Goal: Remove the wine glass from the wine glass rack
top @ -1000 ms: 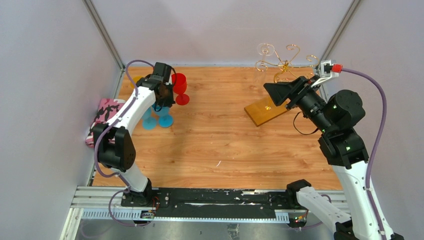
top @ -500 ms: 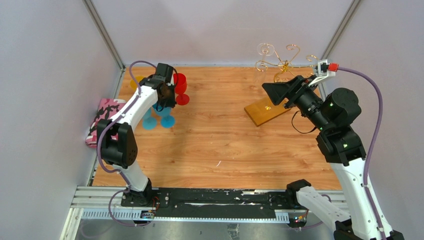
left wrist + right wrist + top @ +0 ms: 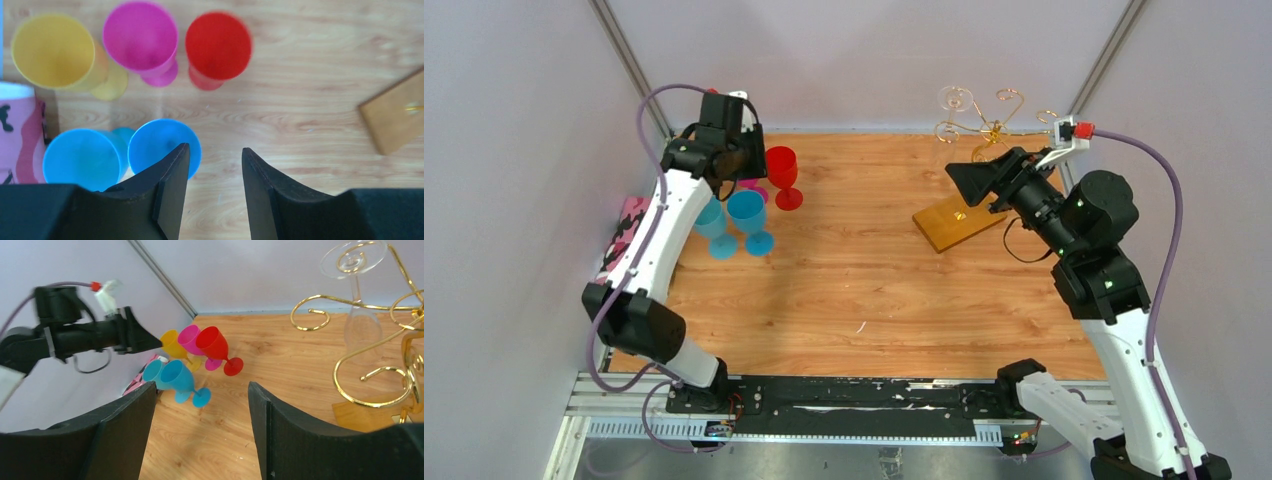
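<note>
The wine glass rack (image 3: 986,127) is a gold wire stand with scroll arms on an amber wooden base (image 3: 952,222) at the back right. A clear wine glass (image 3: 358,322) hangs upside down from one scroll; its foot shows in the top view (image 3: 956,98). My right gripper (image 3: 967,180) is open and empty, in front of and left of the rack, apart from the glass; in the right wrist view (image 3: 200,386) its jaws stand wide. My left gripper (image 3: 732,165) is open and empty above the coloured glasses, as the left wrist view (image 3: 214,148) shows.
Plastic wine glasses stand at the back left: red (image 3: 782,170), pink (image 3: 140,37), yellow (image 3: 52,50) and two blue (image 3: 749,215) (image 3: 711,226). A pink patterned cloth (image 3: 628,224) lies by the left wall. Walls enclose the table on three sides.
My left arm has lifted up. My right gripper has barely moved near the rack.
</note>
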Controlling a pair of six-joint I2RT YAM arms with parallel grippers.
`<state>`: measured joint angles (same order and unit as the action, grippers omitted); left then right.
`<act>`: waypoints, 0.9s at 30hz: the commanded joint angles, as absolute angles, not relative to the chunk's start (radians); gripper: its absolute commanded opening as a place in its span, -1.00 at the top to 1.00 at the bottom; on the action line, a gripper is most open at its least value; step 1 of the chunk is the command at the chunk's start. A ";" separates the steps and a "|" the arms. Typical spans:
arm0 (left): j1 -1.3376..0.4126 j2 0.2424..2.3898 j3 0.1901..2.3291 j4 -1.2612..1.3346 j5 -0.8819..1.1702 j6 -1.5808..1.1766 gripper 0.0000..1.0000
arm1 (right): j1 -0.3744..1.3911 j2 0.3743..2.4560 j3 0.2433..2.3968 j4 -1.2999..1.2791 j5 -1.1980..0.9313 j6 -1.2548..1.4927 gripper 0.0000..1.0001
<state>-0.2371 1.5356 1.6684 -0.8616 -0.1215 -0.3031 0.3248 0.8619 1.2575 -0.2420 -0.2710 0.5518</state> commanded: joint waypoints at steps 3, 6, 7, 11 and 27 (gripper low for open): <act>-0.235 1.367 1.723 -0.701 0.153 -0.314 0.04 | 0.293 0.984 1.395 -0.267 -0.170 0.471 -0.40; -0.235 1.237 1.588 -0.436 0.354 -0.376 -0.02 | 0.270 1.077 1.492 -0.299 -0.145 0.438 -0.40; -0.235 1.196 1.526 -0.334 0.409 -0.417 -0.04 | 0.257 1.110 1.522 -0.311 -0.148 0.437 -0.40; -0.236 1.064 1.343 -0.075 0.517 -0.529 -0.08 | 0.165 1.243 1.593 -0.313 -0.221 0.495 -0.18; -0.236 1.019 1.263 -0.100 0.485 -0.511 -0.08 | 0.063 1.483 1.614 -0.165 -0.332 0.650 -0.08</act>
